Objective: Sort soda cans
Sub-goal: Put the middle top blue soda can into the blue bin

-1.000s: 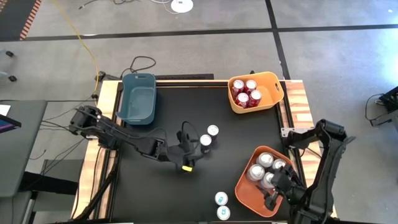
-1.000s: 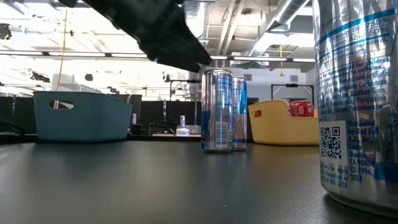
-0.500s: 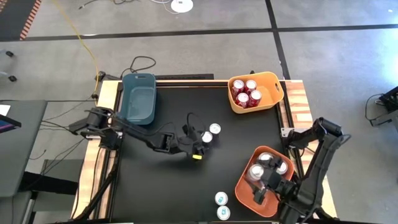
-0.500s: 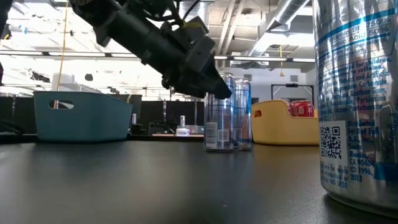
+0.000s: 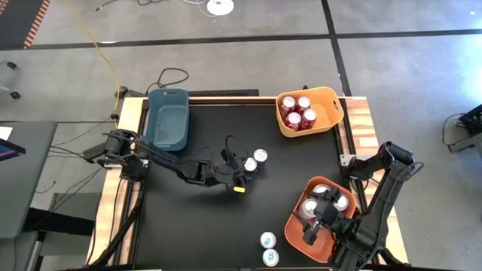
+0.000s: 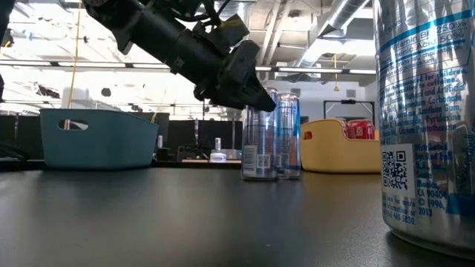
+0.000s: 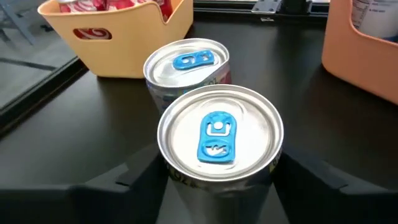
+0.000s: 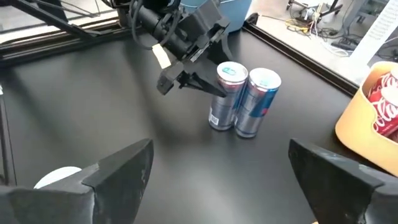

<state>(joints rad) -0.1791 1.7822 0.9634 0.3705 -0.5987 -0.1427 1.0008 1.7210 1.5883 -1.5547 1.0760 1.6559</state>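
Black table (image 5: 196,226): left claw (image 5: 247,167) around blue can (image 5: 250,165).

A black table (image 5: 188,226) holds three bins. The teal plastic bin (image 5: 167,119) sits at the far left corner. The yellow plastic bin (image 5: 329,105) sits at the far right corner, with four red soda cans (image 5: 298,112) standing in it. The orange plastic bin (image 5: 298,223) sits at the near right side, and silver-grey soda cans (image 5: 319,201) stand in it. Two blue soda cans (image 5: 254,160) stand touching in the middle of the table. The left gripper (image 5: 245,167) is around the one nearer the left side. Two more blue-topped soda cans (image 5: 269,249) stand side by side at the near edge, left of the orange bin. The right gripper (image 5: 325,223) is over the orange bin.
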